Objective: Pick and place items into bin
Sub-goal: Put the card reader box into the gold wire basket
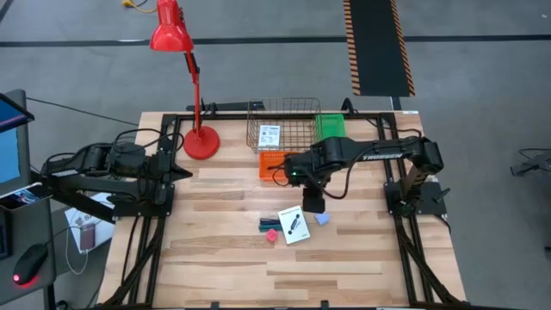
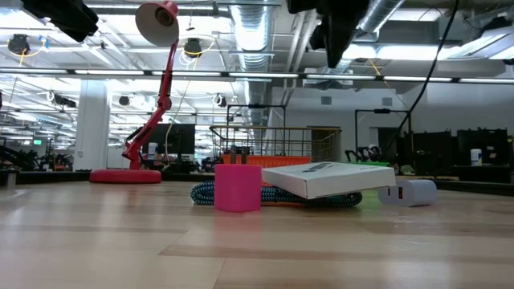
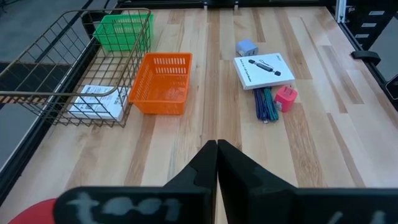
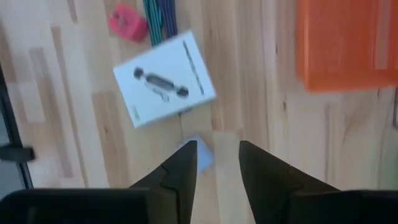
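A white printed card box [image 1: 293, 224] lies tilted on a bundle of teal-black cord, with the cord and a pink piece [image 1: 273, 234] to its left and a pale blue cube [image 1: 323, 219] to its right. A second white card [image 1: 269, 134] lies inside the wire basket [image 1: 258, 112]. My right gripper [image 4: 217, 155] hovers open above the table. The blue cube [image 4: 200, 153] shows just beside one finger, and the card box [image 4: 165, 78] lies beyond. In the low view that gripper [image 2: 337, 32] is well above the items. My left gripper [image 3: 216, 149] is shut and waits at the table's left edge.
An orange bin [image 1: 274, 164] sits just beyond the right gripper, and a green bin [image 1: 330, 127] stands beside the wire basket at the far edge. A red desk lamp [image 1: 200, 142] stands at the far left. Bare wood lies toward the near edge.
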Available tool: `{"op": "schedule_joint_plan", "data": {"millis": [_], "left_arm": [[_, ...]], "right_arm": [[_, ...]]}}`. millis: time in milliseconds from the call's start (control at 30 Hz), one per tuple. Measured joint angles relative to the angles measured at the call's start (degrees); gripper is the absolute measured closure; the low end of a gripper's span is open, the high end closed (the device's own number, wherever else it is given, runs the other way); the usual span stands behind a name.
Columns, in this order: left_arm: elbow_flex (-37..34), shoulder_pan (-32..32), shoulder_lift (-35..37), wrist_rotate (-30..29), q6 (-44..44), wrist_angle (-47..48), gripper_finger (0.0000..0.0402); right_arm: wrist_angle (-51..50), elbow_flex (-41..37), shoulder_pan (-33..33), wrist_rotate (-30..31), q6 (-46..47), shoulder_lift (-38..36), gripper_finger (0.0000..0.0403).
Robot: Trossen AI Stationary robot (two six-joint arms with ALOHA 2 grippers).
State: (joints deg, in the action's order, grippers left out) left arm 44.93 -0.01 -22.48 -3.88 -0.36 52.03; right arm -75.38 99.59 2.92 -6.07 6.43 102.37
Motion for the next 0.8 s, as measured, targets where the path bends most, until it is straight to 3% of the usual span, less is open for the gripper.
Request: {"op": "schedule_joint_plan", "data": {"millis": [200,800], "left_arm": [[0.0,0.0,0.0,0.0,0.3,0.0,0.0401],[0.0,0.0,0.0,0.0,0.2,0.0,0.0401]], "right_arm": [[6.3,-0.3,0.9,0.1,-0.6,1.1,0.0290],[5.1,-0.3,5.1,0.2,-2.1,4.7,0.0290]]}}
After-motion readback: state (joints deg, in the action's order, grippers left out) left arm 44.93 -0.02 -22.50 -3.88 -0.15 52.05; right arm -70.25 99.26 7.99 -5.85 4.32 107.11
